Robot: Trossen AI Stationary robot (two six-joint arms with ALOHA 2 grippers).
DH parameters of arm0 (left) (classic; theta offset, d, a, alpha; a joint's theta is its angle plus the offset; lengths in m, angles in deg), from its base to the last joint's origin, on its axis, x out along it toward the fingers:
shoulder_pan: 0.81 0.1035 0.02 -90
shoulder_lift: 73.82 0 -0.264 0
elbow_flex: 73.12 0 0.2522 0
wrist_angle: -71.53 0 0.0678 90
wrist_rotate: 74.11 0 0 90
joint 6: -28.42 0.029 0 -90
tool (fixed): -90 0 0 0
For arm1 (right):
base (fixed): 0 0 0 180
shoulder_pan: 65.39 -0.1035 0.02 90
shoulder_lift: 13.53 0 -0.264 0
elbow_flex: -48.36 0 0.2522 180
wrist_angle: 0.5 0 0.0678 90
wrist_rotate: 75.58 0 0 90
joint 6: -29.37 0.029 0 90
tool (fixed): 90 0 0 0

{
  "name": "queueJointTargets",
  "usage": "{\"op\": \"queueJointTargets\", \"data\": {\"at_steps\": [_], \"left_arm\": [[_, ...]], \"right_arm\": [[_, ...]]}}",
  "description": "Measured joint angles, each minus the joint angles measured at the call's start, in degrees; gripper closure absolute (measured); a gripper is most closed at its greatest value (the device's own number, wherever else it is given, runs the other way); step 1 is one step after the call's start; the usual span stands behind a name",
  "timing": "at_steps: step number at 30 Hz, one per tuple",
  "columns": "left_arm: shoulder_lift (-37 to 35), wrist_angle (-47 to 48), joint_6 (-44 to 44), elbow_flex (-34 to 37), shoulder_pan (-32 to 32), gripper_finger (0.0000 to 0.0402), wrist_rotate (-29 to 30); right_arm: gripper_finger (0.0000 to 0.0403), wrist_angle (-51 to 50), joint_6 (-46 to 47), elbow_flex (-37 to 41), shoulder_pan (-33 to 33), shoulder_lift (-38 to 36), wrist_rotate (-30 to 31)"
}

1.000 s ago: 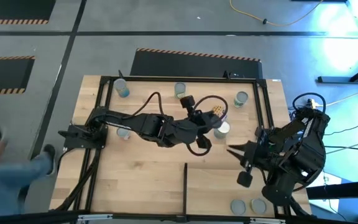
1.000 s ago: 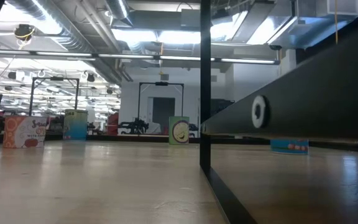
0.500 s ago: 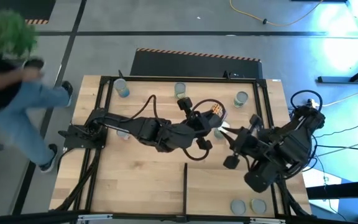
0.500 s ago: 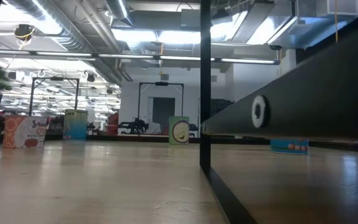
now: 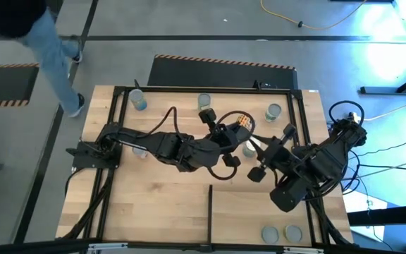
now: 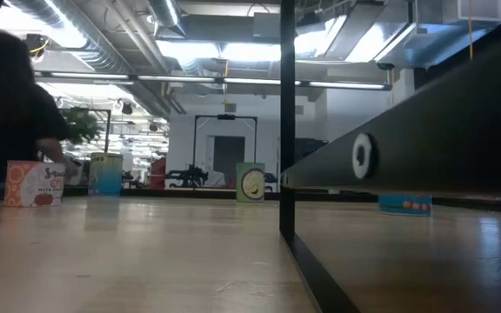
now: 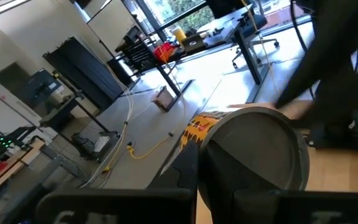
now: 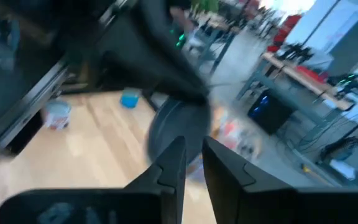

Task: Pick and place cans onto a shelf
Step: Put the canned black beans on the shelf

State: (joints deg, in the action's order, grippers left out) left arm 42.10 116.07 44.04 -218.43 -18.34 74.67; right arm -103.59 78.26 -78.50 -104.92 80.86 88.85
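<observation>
While my left gripper point(image 5: 237, 127) reaches over the middle of the table point(image 5: 154, 204), its fingers are closed on the rim of an orange-labelled can point(image 7: 253, 152), whose grey top fills my left wrist view. My right gripper point(image 5: 263, 152) sits just beside it at about four o'clock, and whether its narrow-set fingers point(image 8: 173, 165) grip anything I cannot tell; a round grey can top point(image 8: 169, 134) lies right ahead of them.

Two cans point(image 5: 280, 233) rest on the shelf point(image 5: 259, 204) at five o'clock of the table, right of the black divider bar point(image 5: 210, 208). Farther off, cans stand along the twelve o'clock edge: one at eleven point(image 5: 138, 99), one at twelve point(image 5: 204, 101), one at one point(image 5: 273, 111).

Beyond the table at ten o'clock, a person point(image 5: 41, 42) walks across the floor.
</observation>
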Motion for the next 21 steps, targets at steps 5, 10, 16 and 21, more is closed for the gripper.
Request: {"op": "queueJointTargets", "data": {"at_steps": [5, 10, 16, 21], "left_arm": [[0.02, -0.03, 0.0, 0.0, -0.1, 0.0397, 0.02], [0.04, 0.38, 0.15, 0.0, -0.01, 0.0397, 0.48], [0.04, 0.38, 0.18, 0.0, -0.22, 0.0397, 1.15], [0.07, 0.4, 1.86, 0.0, -0.67, 0.0397, 1.95]], "right_arm": [[0.0344, 0.29, 0.12, 0.0, 0.46, 0.0, 0.86], [0.0344, 0.29, 0.27, 0.0, 1.85, 0.0, -1.71], [0.0344, 0.32, -0.12, -0.02, 3.25, 0.0, -2.18], [0.0344, 0.42, -0.53, -0.02, 3.55, 0.0, -2.55]]}}
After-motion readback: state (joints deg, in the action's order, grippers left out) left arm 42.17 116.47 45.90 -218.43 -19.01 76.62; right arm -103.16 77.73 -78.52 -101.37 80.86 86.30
